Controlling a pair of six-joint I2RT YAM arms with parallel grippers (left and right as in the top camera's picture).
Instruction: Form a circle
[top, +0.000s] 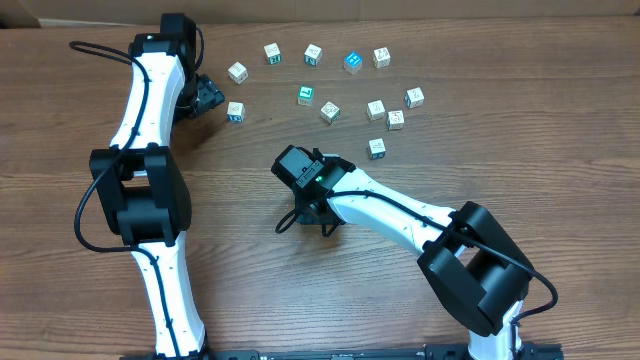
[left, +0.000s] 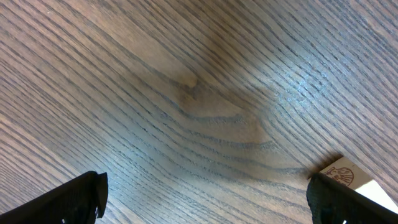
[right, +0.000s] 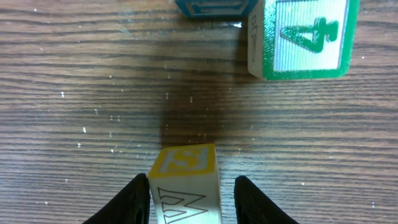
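Note:
Several small printed cubes lie loosely across the far middle of the table, in an upper arc from one cube (top: 237, 71) to another (top: 381, 57), with more below around a third (top: 376, 108); they make no closed circle. My left gripper (top: 207, 97) (left: 205, 202) is wide open over bare wood, with a cube (top: 235, 111) (left: 349, 177) just outside one finger. My right gripper (right: 191, 199) is open around a white cube with a yellow S face (right: 185, 177). Its left finger (right: 134, 199) is against the cube and the right one stands apart. A green 4 cube (right: 305, 37) lies ahead to the right.
The edge of a blue cube (right: 211, 6) shows at the top of the right wrist view. In the overhead view the right arm's wrist (top: 310, 175) covers its own fingertips. A teal-topped cube (top: 306, 95) and a blue one (top: 352, 62) sit among the white ones.

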